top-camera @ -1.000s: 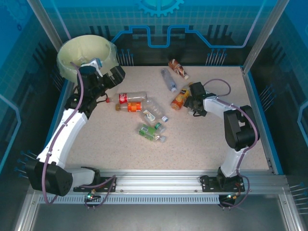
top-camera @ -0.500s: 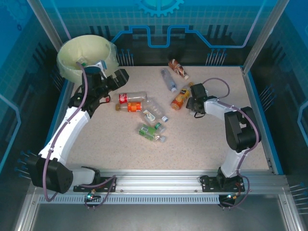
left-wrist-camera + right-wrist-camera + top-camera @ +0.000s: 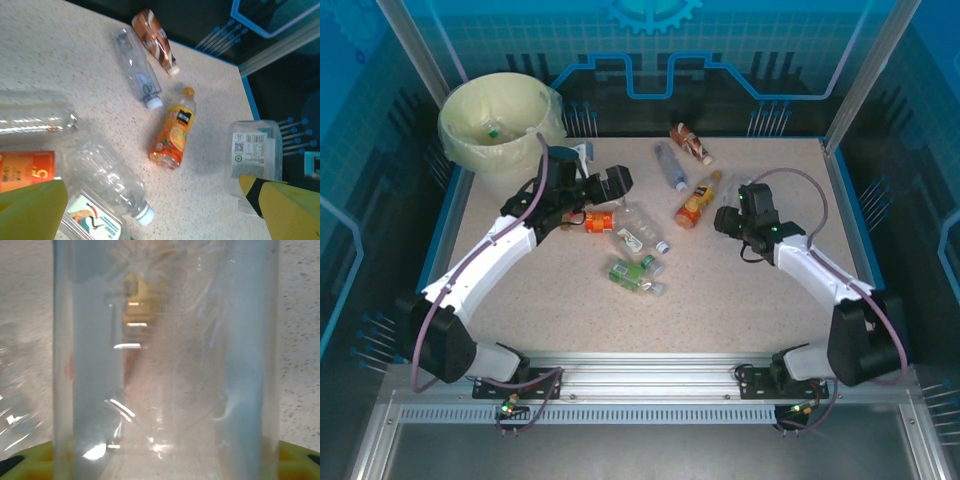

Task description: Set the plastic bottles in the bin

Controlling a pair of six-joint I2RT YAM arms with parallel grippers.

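Nearest you on the speckled table (image 3: pixel 750 300), a green-labelled bottle and a green-capped clear bottle lie close together. Just past them, a white-capped bottle (image 3: pixel 642 236) and a red-labelled bottle (image 3: pixel 600 222) lie side by side under the end of your left arm. Your left gripper (image 3: pixel 605 182) hangs over this cluster with its yellow fingers (image 3: pixel 32 210) spread wide and nothing between them.

To the right, your right gripper (image 3: pixel 727 221) is raised well above the table. A clear square-sided bottle (image 3: pixel 165 365) stands upright between its jaws, which press against both its sides.

Just beyond that gripper, an orange juice bottle (image 3: pixel 695 204) lies on its side with its cap pointing away from you. Farther back lies a clear blue-tinted bottle (image 3: pixel 670 166), and a brown-labelled bottle (image 3: pixel 691 143) sits just beside it near the far edge.

The bin (image 3: pixel 500 115) stands at the far left corner, outside the table's blue rim, well apart from every bottle on the table. It is lined with a yellowish bag.
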